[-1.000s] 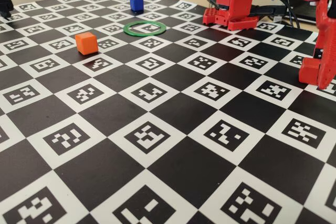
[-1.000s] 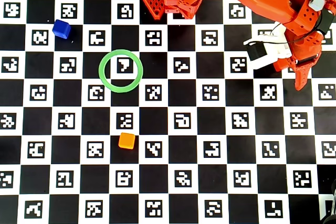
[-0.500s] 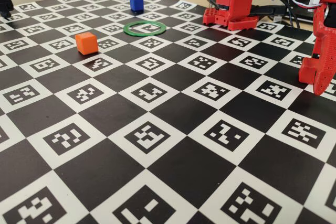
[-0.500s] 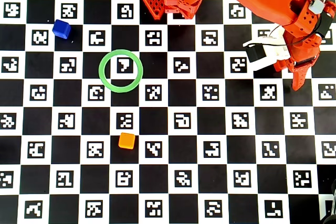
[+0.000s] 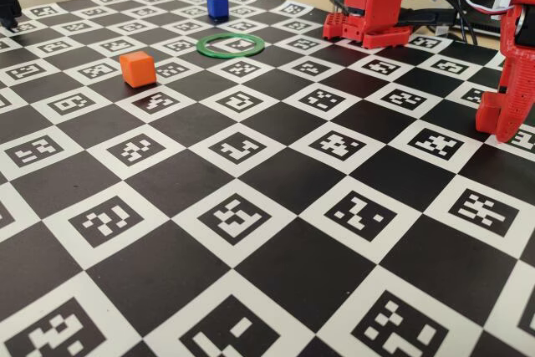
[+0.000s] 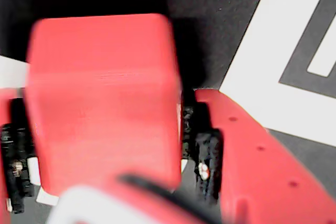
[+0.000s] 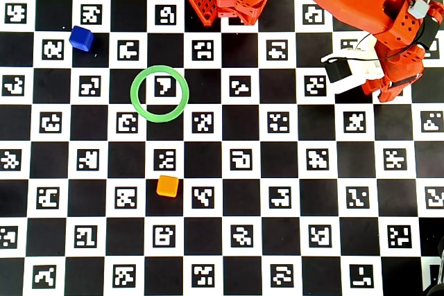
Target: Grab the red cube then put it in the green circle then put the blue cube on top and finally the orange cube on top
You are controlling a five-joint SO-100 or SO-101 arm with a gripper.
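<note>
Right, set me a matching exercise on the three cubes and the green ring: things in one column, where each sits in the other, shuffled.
Things
1. red cube
2. blue cube
3. orange cube
4. green circle

Places
A. alone on the board, below the ring in the overhead view
B. flat on the board, nothing inside it
C. between the fingers of the gripper, as the wrist view shows
D. upper left of the ring in the overhead view

Pairs: 1-C, 2-D, 3-A, 4-B
</note>
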